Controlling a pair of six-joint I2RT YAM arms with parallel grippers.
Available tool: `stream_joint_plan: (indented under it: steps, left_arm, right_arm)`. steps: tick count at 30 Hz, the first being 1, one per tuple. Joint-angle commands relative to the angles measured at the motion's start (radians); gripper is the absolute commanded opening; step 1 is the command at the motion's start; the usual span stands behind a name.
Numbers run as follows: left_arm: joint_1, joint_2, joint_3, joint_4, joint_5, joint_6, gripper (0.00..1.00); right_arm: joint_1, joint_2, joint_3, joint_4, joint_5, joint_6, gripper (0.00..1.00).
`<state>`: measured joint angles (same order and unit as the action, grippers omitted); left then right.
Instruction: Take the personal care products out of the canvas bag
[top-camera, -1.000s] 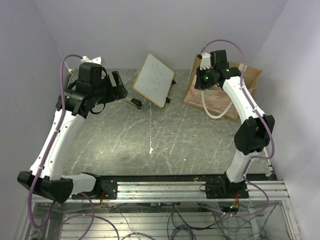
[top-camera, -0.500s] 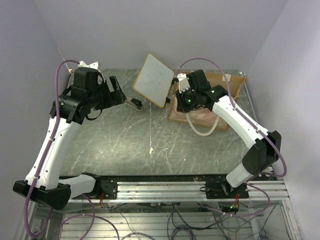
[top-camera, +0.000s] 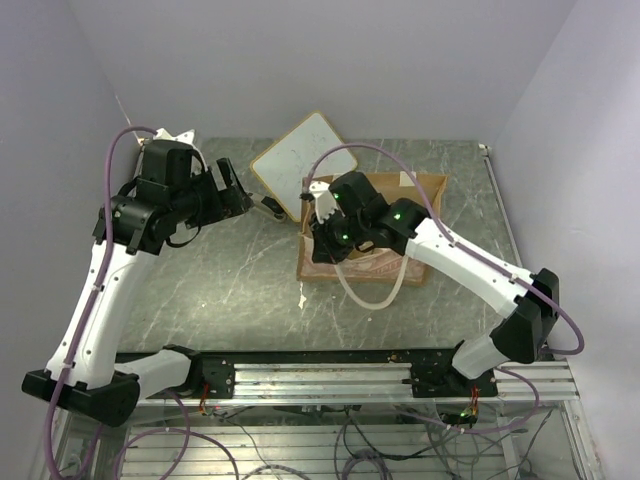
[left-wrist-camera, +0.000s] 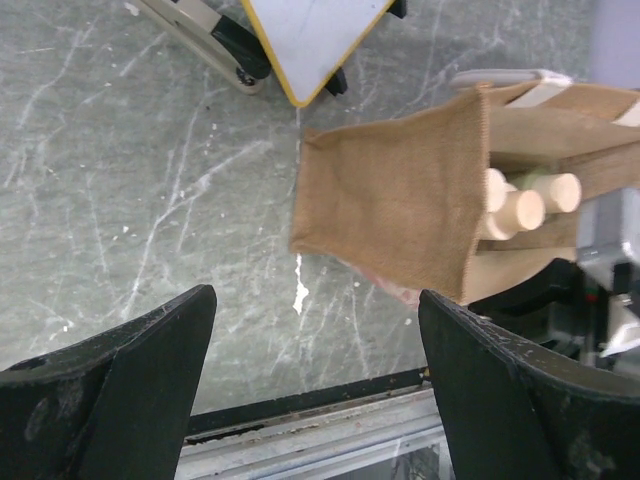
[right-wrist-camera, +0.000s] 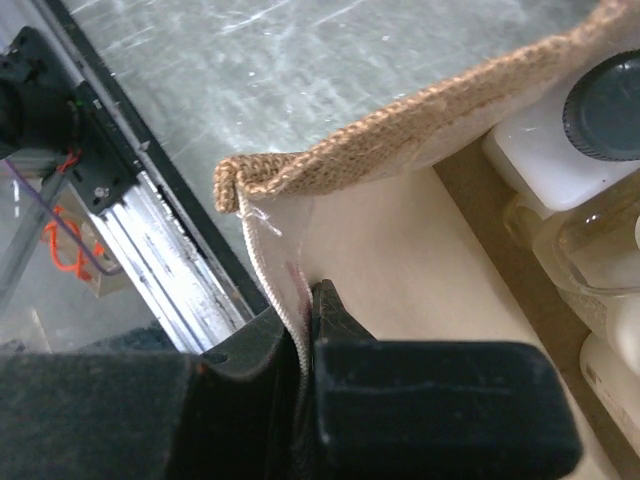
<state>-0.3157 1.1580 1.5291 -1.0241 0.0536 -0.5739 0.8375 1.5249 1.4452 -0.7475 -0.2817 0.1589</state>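
Note:
The brown canvas bag (top-camera: 375, 225) lies near the table's middle, its cream rope handle (top-camera: 370, 292) looping toward me. My right gripper (top-camera: 322, 238) is shut on the bag's side wall and rope at the rim (right-wrist-camera: 312, 300). Inside the bag the right wrist view shows a white bottle with a dark cap (right-wrist-camera: 600, 110) and a clear bottle (right-wrist-camera: 590, 240) under it. The left wrist view shows the bag (left-wrist-camera: 400, 200) with round cream caps (left-wrist-camera: 520, 208) at its mouth. My left gripper (top-camera: 235, 190) is open and empty, left of the bag (left-wrist-camera: 315, 390).
A white wood-framed board (top-camera: 300, 160) lies at the back, touching the bag's far corner. A small black-and-silver tool (top-camera: 268, 207) lies beside it, near my left gripper. The metal rail (top-camera: 330, 375) runs along the near edge.
My right gripper has dragged the bag from the back right corner leftward and nearer, to the table's middle. The board has turned a little. The left arm has hardly moved.

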Motion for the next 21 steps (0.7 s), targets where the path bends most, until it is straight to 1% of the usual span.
stream_joint_plan:
  steps: [1,5,7,9,12,15,18,20,21]
  left_arm:
    - [0.009,-0.043,-0.006,-0.001,0.099,-0.037,0.93]
    - [0.009,-0.083,-0.028,-0.007,0.127,-0.065,0.93]
    - [0.010,-0.111,-0.055,0.002,0.146,-0.078,0.93]
    - [0.009,-0.142,-0.095,0.028,0.176,-0.099,0.93]
    - [0.009,-0.181,-0.167,0.098,0.242,-0.145,0.93]
    - [0.007,-0.198,-0.219,0.161,0.329,-0.169,0.93]
    - [0.007,-0.205,-0.266,0.202,0.341,-0.167,0.93]
    - [0.006,-0.190,-0.287,0.220,0.353,-0.171,0.93]
    - [0.004,-0.173,-0.291,0.224,0.361,-0.176,0.93]
  right_arm:
    - [0.101,-0.017,0.018,0.175,-0.176,0.064,0.00]
    - [0.146,0.012,0.037,0.213,-0.200,0.079,0.00]
    - [0.153,0.007,0.035,0.223,-0.177,0.088,0.01]
    - [0.154,-0.018,0.026,0.221,-0.114,0.105,0.16]
    - [0.151,-0.065,0.040,0.166,0.015,0.123,0.39]
    - [0.148,-0.128,0.047,0.110,0.120,0.151,0.57]
    - [0.126,-0.216,0.017,0.076,0.212,0.193,0.71]
    - [0.090,-0.264,0.004,0.038,0.256,0.236,0.77]
    - [0.067,-0.282,0.004,0.015,0.264,0.259,0.79]
